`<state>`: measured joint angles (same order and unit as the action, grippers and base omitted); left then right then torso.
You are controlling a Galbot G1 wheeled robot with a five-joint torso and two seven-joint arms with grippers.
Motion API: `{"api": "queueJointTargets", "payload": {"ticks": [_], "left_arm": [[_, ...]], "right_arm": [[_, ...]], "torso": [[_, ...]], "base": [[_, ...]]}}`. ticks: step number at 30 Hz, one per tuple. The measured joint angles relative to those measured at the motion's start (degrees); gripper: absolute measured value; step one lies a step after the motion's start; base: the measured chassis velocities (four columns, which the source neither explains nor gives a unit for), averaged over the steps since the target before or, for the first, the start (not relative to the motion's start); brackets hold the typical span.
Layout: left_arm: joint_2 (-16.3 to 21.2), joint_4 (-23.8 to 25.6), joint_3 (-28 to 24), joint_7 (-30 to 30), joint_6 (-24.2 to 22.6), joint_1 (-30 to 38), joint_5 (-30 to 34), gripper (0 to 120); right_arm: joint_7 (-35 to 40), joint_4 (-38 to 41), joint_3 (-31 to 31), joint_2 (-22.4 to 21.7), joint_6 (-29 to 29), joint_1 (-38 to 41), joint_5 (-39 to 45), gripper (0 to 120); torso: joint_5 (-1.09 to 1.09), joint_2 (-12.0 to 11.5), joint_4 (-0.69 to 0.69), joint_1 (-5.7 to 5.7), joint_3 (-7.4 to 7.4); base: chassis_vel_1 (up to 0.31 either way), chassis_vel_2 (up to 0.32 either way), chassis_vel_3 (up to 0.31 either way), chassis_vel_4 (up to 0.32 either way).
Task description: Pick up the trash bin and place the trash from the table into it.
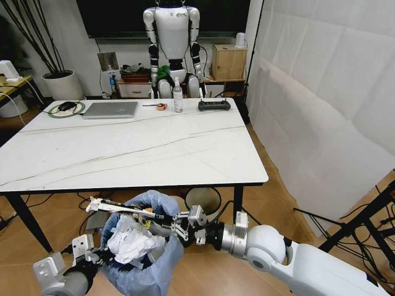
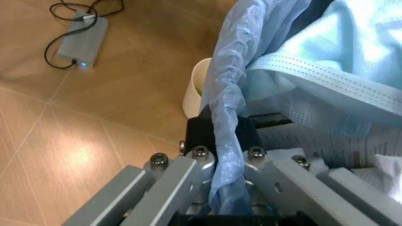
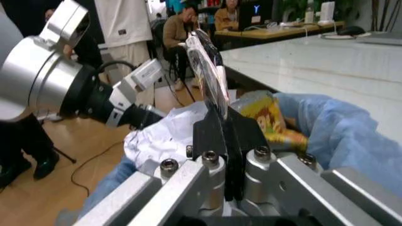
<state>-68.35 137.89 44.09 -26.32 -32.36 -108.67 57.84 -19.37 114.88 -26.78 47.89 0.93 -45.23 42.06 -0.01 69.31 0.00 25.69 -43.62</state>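
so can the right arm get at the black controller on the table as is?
Probably not: the right tool is shut on a flat wrapper over the trash bin, and the black controller lies at the table's far edge.

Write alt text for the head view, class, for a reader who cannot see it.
Below the near edge of the white table, the left gripper holds the trash bin, its blue bag stuffed with crumpled white paper. The right gripper, jaws shut on a flat wrapper, holds it over the bin's mouth. A laptop lies at the table's far edge.

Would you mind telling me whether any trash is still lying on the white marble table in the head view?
No, the table carries a laptop, a spray bottle and a few other items along its far edge, but no litter.
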Motion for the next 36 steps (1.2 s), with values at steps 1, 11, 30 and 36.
{"api": "queueJointTargets", "payload": {"ticks": [1, 11, 30, 36], "left_arm": [[-0.1, 0.0, 0.0, 0.0, 0.0, 0.0, 0.0, 0], [-0.2, -0.5, -0.3, -0.3, -0.3, 0.0, -0.4, 0], [0.0, 0.1, -0.3, -0.7, -0.6, -0.2, -0.3, 0], [0.1, 0.2, -0.2, -0.7, -0.6, -0.2, -0.2, 0]], "right_arm": [[0.0, -0.1, -0.3, 0.0, 0.0, -0.1, -0.3, 0], [0.5, -1.1, -3.8, -0.3, 0.2, 0.3, -3.6, 0], [1.9, -2.3, -3.0, -0.6, 0.3, -0.3, -8.8, 0], [1.7, -2.8, -2.6, -0.8, 1.1, -0.7, -9.5, 2]], "torso": [[0.01, 0.0, 0.00, 0.00, 0.00], [0.00, 0.0, 0.00, 0.00, 0.00], [0.01, 0.0, -0.01, 0.00, 0.00], [0.01, 0.0, -0.01, 0.00, 0.00]], "base": [[0.000, 0.000, 0.000, 0.000], [0.000, 0.000, 0.000, 0.000], [0.000, 0.000, 0.000, 0.000], [0.000, 0.000, 0.000, 0.000]]}}
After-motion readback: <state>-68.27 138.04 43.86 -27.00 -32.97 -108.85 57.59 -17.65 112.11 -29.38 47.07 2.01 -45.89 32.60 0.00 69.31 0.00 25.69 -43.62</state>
